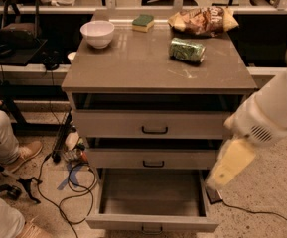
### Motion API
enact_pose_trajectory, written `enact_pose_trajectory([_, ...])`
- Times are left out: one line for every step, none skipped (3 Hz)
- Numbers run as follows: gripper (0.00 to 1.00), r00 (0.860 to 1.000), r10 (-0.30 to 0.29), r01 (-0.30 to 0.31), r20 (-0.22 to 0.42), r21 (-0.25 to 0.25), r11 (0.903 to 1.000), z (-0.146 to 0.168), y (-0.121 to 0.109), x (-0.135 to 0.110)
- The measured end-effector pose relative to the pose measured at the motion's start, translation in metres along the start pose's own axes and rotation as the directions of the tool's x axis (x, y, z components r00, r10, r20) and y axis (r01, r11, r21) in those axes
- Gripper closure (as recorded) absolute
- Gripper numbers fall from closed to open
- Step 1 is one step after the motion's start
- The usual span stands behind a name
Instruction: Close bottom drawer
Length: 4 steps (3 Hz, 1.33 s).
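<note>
While the bottom drawer (153, 196) stands pulled out, gripper (229, 166) hangs by its right side, open or closed I cannot tell.

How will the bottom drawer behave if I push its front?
The bottom drawer looks empty, so it is probably light and should slide easily. Its front is wide; a push near the central handle seems least likely to skew it. The gripper hangs by the drawer's side at the picture's right.

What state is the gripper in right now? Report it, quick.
Gripper: cannot be told whether open or closed; it hangs at the right of the cabinet, beside the open bottom drawer.
</note>
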State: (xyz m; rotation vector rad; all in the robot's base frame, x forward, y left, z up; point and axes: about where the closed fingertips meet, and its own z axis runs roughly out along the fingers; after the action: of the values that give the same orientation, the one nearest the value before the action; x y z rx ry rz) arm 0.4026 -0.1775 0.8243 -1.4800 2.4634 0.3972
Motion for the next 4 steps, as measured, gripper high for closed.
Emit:
enact_pose_trajectory([0.00,0.990,0.137,-0.134,0.016,-0.135,0.9818,0.100,0.022,0.004])
enact_pose_trajectory([0.00,0.986,0.166,-0.168,-0.027,-0.176,0.9700,0.134,0.039,0.026])
enact_pose_trajectory([0.00,0.986,0.163,-0.166,-0.030,-0.177,0.9702,0.132,0.040,0.027])
enact_pose_trajectory([0.00,0.968,0.245,-0.250,-0.049,-0.200,0.9473,0.178,0.028,0.051])
